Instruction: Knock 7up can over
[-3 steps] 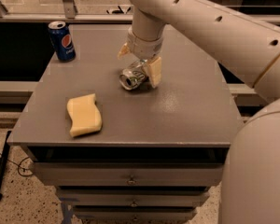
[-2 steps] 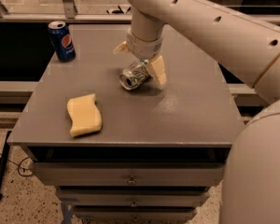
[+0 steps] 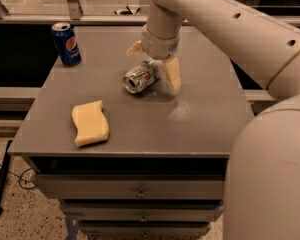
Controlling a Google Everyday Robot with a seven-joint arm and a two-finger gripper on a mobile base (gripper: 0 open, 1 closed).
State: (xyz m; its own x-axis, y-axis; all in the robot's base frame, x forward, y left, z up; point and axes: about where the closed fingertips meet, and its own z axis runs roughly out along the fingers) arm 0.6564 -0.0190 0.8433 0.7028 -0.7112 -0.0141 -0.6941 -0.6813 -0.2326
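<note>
Grey drawer cabinet on speckled floor.

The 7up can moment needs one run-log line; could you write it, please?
7up can: on its side | gripper: open, just above it | Pepsi can: upright, back left | sponge: front left

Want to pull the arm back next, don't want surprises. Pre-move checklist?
1. 7up can lying on its side: ok.
2. Gripper open, just above the can: ok.
3. Fingers free of the can: cannot tell, they overlap in this view.
4. Can well inside the table edges: ok.
5. Pepsi can upright at the far left corner, away from the arm: ok.
6. Sponge flat near the front left, out of the way: ok.
</note>
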